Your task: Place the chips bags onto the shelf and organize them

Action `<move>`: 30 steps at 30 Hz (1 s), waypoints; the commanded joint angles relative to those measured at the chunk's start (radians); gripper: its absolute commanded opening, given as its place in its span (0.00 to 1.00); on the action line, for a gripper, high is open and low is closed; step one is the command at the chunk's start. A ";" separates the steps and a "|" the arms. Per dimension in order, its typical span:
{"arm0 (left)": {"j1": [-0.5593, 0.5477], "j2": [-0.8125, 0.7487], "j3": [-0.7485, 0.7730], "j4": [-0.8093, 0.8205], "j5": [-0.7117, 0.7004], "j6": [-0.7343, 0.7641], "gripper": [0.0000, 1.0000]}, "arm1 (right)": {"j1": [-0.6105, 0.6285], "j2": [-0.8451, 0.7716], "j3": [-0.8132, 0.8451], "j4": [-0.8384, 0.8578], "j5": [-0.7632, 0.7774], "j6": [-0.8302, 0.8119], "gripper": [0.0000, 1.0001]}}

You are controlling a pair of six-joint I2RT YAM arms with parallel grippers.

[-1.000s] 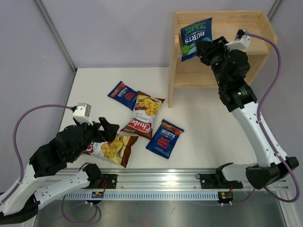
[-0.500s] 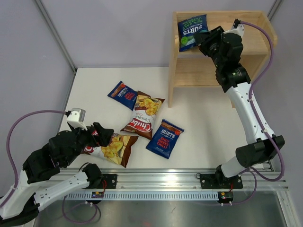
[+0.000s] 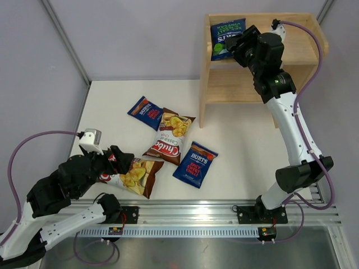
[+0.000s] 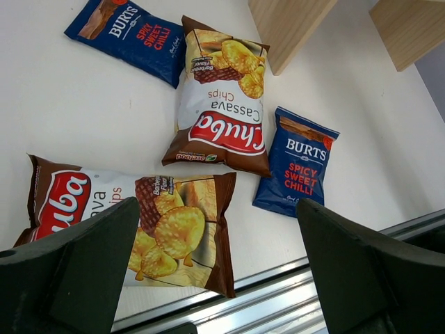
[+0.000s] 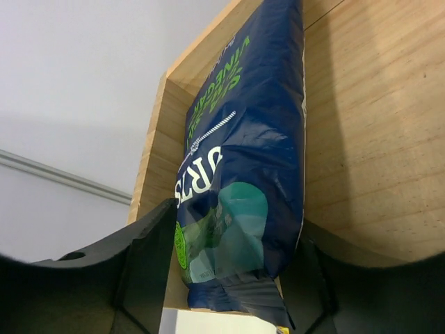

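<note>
Up top, right claw (image 3: 233, 47) opening around green-lettered dark blue Burts bag (image 3: 227, 32), upper tier of light wooden shelf (image 3: 205, 84). Left claw (image 3: 124, 158) spread above brown-and-white Chuba bag (image 3: 134, 178), lower left. 3 more bags (image 3: 171, 137) mid-frame on white table (image 3: 247, 145); grey walls (image 3: 140, 39).

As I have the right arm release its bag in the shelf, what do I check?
1. Green-lettered dark blue Burts bag inside the light wooden shelf, upper tier: ok.
2. Its bottom seated on the board: cannot tell.
3. Right gripper opening around it: ok.
4. Left gripper open over the near brown-and-white Chuba bag: ok.
5. Every bag shelved: not ok, four lie on the white table.
</note>
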 commanded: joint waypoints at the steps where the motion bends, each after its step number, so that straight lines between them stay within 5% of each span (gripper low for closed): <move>1: 0.003 0.017 0.024 -0.005 -0.035 0.025 0.99 | 0.010 0.035 0.138 -0.166 0.063 -0.130 0.64; 8: 0.003 0.051 0.032 -0.016 -0.050 0.030 0.99 | 0.009 0.148 0.356 -0.384 0.104 -0.336 0.83; 15: 0.003 0.070 0.024 -0.024 -0.062 0.031 0.99 | 0.010 0.133 0.393 -0.449 0.158 -0.483 0.84; 30: 0.003 0.125 0.009 0.005 -0.084 0.040 0.99 | 0.030 0.253 0.523 -0.496 -0.038 -0.546 0.61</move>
